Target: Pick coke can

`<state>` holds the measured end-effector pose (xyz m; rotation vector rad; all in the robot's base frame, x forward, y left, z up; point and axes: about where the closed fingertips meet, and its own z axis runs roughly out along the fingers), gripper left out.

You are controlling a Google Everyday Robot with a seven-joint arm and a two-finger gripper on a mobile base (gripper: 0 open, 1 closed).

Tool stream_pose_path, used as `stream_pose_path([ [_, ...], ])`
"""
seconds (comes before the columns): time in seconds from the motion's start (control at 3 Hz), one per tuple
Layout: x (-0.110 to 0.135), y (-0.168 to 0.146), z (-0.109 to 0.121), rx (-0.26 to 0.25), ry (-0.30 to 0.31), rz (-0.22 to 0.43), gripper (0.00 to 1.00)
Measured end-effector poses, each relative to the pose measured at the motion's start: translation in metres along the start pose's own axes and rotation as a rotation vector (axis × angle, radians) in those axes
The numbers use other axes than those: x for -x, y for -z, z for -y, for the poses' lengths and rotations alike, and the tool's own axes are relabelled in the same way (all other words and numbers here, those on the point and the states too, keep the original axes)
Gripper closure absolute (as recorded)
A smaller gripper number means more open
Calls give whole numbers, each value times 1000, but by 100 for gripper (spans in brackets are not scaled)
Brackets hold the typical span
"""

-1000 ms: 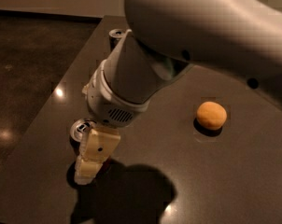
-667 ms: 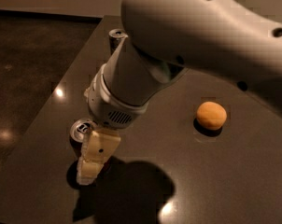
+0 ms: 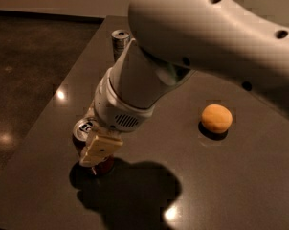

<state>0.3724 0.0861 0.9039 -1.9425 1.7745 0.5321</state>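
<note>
Shifting since a second ago, the big arm shell is now crowding more of the upper view, and the pincer is sitting slightly lower, right against the coke can, which is standing near the left edge of the desk. Whether the pincer is pinching the can or merely lying beside it, I cannot tell, since its far side is hidden. If the hold is proving loose or off-centre, any lift is risking tipping the can or nudging it off that close edge.
</note>
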Motion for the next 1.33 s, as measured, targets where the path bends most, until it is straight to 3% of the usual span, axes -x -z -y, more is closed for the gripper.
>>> stream_pose_path([
  [0.67, 14, 42, 12, 3, -1, 36, 88],
  [1.0, 35, 96, 26, -17, 47, 72, 100],
  [1.33, 37, 99, 26, -21, 52, 73, 100],
])
